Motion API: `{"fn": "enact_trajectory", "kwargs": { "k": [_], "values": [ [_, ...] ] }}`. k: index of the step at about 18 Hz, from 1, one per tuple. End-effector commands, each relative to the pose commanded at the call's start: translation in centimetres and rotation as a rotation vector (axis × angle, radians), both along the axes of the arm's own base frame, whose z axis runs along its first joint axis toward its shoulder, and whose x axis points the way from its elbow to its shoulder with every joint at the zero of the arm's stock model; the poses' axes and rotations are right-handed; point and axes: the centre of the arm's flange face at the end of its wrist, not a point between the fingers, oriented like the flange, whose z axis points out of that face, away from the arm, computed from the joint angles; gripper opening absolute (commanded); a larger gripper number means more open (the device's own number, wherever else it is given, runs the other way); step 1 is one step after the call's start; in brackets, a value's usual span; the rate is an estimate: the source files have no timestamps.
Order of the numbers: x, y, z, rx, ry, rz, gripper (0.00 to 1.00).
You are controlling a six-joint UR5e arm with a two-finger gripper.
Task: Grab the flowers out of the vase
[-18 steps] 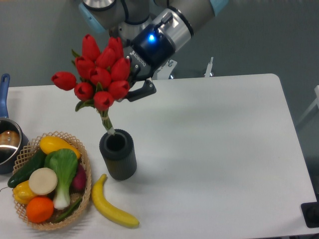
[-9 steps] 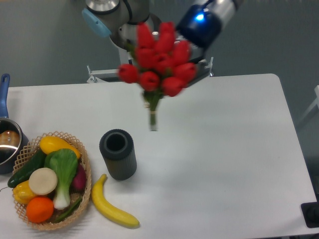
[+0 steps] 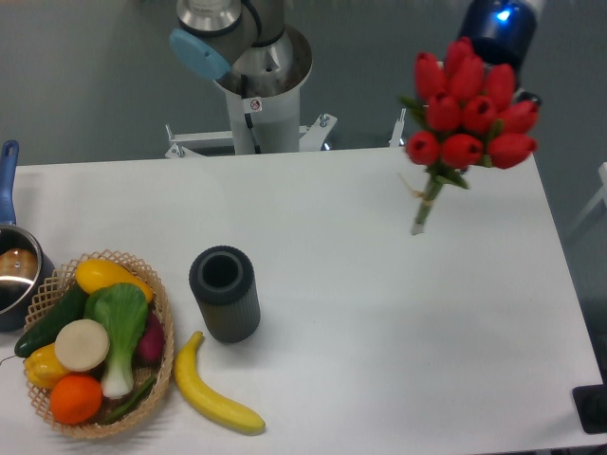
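The flowers [image 3: 468,106], a bunch of red tulip buds with green leaves and a short bound stem, hang in the air over the table's far right. My gripper [image 3: 520,95] holds them from behind, just below its blue-lit wrist at the top right; the buds hide most of its fingers. The stem tip points down and left, well above the tabletop. The vase [image 3: 225,294], a dark grey ribbed cylinder, stands upright at the front left with its round mouth empty, far to the left of the bunch.
A banana [image 3: 213,389] lies just in front of the vase. A woven basket [image 3: 167,327] of vegetables and fruit sits at the front left. A blue-handled pot [image 3: 14,270] stands at the left edge. The arm's base [image 3: 256,85] rises behind the table.
The bunch went from just above the vase, stem tip at its mouth, far to the right with my gripper. The vase has stayed put.
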Motion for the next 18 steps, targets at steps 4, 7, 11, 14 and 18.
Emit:
{"fn": "enact_trajectory", "kwargs": {
  "k": [4, 7, 11, 14, 18],
  "values": [
    [-1.6, -0.4, -2.4, -0.005, -0.017, 0.003, 0.42],
    [-2.0, -0.3, -3.1, -0.021, -0.013, 0.001, 0.42],
    [-2.2, -0.2, -4.0, -0.045, -0.025, 0.004, 0.42],
    [-2.1, -0.2, -4.3, -0.049, -0.031, 0.005, 0.42],
    [-2.1, -0.4, -4.3, -0.049, -0.033, 0.008, 0.42]
  ]
}}
